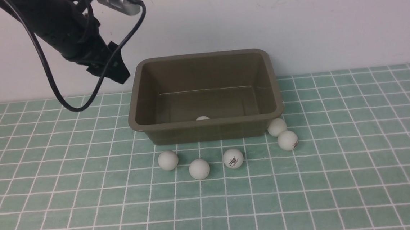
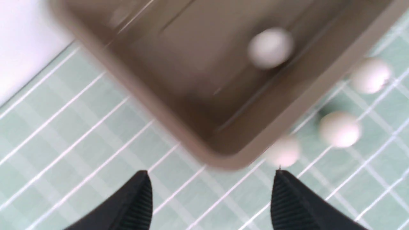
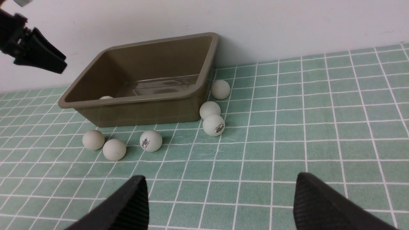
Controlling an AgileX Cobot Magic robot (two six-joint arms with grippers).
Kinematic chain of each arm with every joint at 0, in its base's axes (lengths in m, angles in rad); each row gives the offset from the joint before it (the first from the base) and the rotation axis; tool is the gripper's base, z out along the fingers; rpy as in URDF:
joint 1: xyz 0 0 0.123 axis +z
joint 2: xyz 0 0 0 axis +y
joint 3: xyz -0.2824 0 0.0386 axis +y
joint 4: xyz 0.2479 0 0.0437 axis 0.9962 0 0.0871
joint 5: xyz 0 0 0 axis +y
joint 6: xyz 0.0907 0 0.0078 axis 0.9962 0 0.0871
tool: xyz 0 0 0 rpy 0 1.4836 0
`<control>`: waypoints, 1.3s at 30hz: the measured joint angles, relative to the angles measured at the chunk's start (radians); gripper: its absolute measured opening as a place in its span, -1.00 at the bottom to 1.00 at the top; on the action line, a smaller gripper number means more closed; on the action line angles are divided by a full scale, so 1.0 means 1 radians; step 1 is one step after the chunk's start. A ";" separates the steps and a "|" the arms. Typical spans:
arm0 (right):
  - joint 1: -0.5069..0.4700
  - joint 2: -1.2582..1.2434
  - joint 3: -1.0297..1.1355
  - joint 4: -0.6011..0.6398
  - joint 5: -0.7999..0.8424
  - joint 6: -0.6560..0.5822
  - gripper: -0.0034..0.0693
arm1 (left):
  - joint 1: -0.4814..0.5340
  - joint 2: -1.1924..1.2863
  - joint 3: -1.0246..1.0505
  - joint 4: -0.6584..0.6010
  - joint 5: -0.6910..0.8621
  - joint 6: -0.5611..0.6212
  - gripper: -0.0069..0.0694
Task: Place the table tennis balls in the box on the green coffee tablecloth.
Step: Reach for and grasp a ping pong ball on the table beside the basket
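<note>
Balls come first: one table tennis ball [image 1: 202, 118] lies inside the box [image 1: 206, 129], down against its near wall, so the job looks barely begun. Six others lie outside on the green coffee tablecloth [image 1: 53, 212]. A row of three [image 1: 199, 168] sits just in front of the box. A close pair [image 1: 287, 140], seemingly touching each other, sits at its near right corner. A sixth ball [image 3: 220, 89] lies beside its right wall farther back and shows only from the right wrist camera. The box stands upright on the cloth, near the white wall [image 1: 328, 19] behind it.

Up in the air, the left pincer [image 1: 117, 72] hangs above and to the left of the box's left rim, touching nothing. Its own blurred camera shows the two black fingers [image 2: 137, 201] spread apart with no ball between them. The right pincer [image 3: 220, 182] looks over bare cloth on the near side, well apart from the balls, its fingers spread wide and empty. By my reading, six pick-ups remain.
</note>
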 joint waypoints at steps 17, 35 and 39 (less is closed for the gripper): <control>0.000 0.000 0.000 -0.042 0.002 0.000 0.60 | 0.000 -0.304 0.195 0.183 0.014 -0.265 0.36; 0.000 0.000 0.000 -0.043 0.068 0.000 0.60 | -0.001 -0.675 0.886 -0.317 -0.329 0.243 0.36; 0.000 0.000 0.000 -0.042 0.068 -0.012 0.60 | -0.038 -0.597 0.969 -0.411 -0.478 0.403 0.36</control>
